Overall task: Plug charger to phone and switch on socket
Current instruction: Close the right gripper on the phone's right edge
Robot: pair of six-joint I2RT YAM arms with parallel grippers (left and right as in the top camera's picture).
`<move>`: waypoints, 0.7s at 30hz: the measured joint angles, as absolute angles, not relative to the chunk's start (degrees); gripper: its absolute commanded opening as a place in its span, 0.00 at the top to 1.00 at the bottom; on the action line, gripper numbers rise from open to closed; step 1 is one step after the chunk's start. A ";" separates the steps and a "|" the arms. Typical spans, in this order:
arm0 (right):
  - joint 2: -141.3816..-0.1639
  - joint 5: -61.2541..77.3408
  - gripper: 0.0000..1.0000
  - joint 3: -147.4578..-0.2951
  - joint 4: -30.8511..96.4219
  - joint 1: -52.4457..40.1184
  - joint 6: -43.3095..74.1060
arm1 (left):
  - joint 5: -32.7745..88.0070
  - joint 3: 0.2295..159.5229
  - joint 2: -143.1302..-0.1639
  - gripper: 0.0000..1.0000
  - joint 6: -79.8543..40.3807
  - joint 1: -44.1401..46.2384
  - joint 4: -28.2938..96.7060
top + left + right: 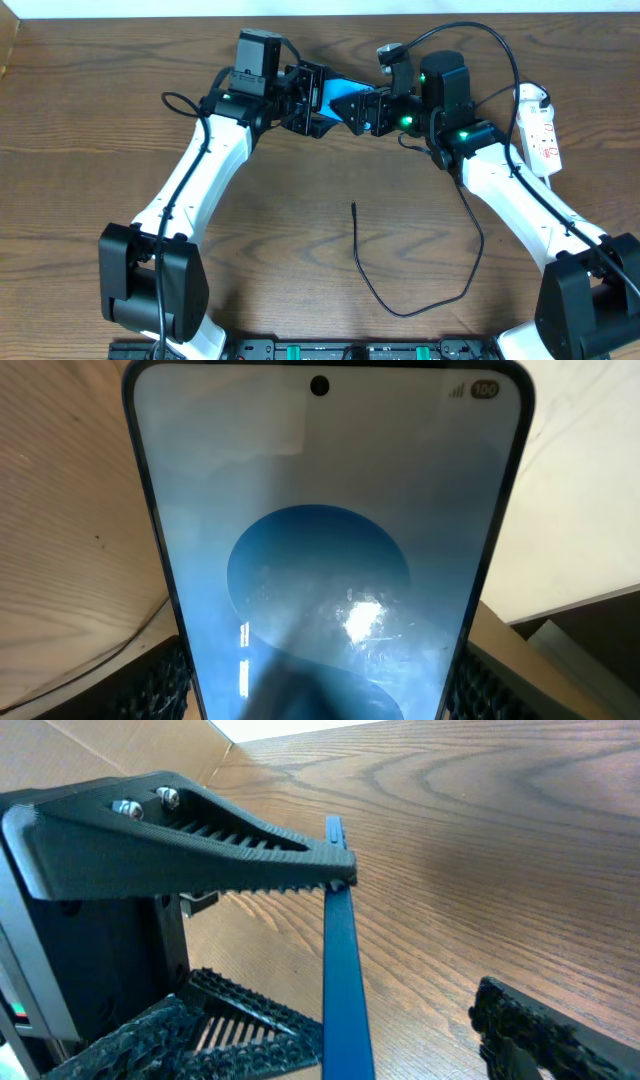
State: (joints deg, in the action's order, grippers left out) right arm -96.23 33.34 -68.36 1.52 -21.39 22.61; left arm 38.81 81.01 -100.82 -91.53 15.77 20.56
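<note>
The phone [338, 95] is held up off the table at the back centre, its blue screen showing. My left gripper [318, 100] is shut on its lower end; in the left wrist view the phone [320, 540] fills the frame between my left gripper's fingers [320, 685]. My right gripper [362, 110] is open, its fingers either side of the phone's other end. In the right wrist view the phone shows edge-on [345, 980] between my right gripper's fingers [400, 1030]. The charger [362, 265] lies loose on the table, plug tip [353, 207] pointing away. The socket [540, 128] lies at the right.
The left gripper's upper finger [200, 840] clamps the phone's top edge in the right wrist view. The charger cable loops along the front of the table and up past the right arm. A white cord runs from the socket at the far right edge.
</note>
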 measured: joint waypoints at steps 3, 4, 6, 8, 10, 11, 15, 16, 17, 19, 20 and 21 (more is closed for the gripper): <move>-96.23 33.26 0.26 -68.36 1.52 -21.43 22.81 | 38.54 81.01 -100.82 0.93 -91.53 16.23 20.56; -96.23 33.15 0.30 -68.36 1.52 -21.47 22.90 | 38.50 81.01 -100.82 0.93 -91.53 16.38 20.58; -96.23 33.04 0.34 -68.36 1.54 -21.74 22.96 | 38.35 81.01 -100.82 0.93 -91.53 16.82 20.56; -96.23 32.99 0.37 -68.36 1.52 -22.00 23.00 | 38.20 81.01 -100.82 0.93 -91.53 17.10 20.58; -96.23 32.93 0.40 -68.36 1.54 -22.37 23.03 | 38.17 81.01 -100.82 0.93 -91.53 17.34 20.56; -96.23 32.93 0.42 -68.36 1.54 -22.48 22.96 | 37.98 81.01 -100.82 0.93 -91.55 17.37 20.58; -96.23 32.91 0.51 -68.36 1.96 -22.96 23.05 | 37.56 81.01 -100.82 0.93 -91.55 17.37 20.56; -96.23 32.77 0.52 -68.36 2.33 -22.96 23.00 | 37.50 81.01 -100.82 0.93 -91.55 17.37 20.58; -96.23 32.62 0.54 -68.36 2.55 -22.96 23.00 | 37.47 81.01 -100.82 0.93 -91.55 17.37 20.56; -96.23 32.34 0.57 -68.36 3.16 -22.96 22.98 | 37.43 81.01 -100.82 0.93 -91.55 17.37 20.58; -96.23 32.27 0.57 -68.36 3.25 -22.96 22.94 | 37.36 81.01 -100.82 0.92 -91.55 17.37 20.56; -96.23 32.23 0.57 -68.36 3.40 -22.96 22.85 | 37.34 81.01 -100.82 0.93 -91.55 17.37 20.56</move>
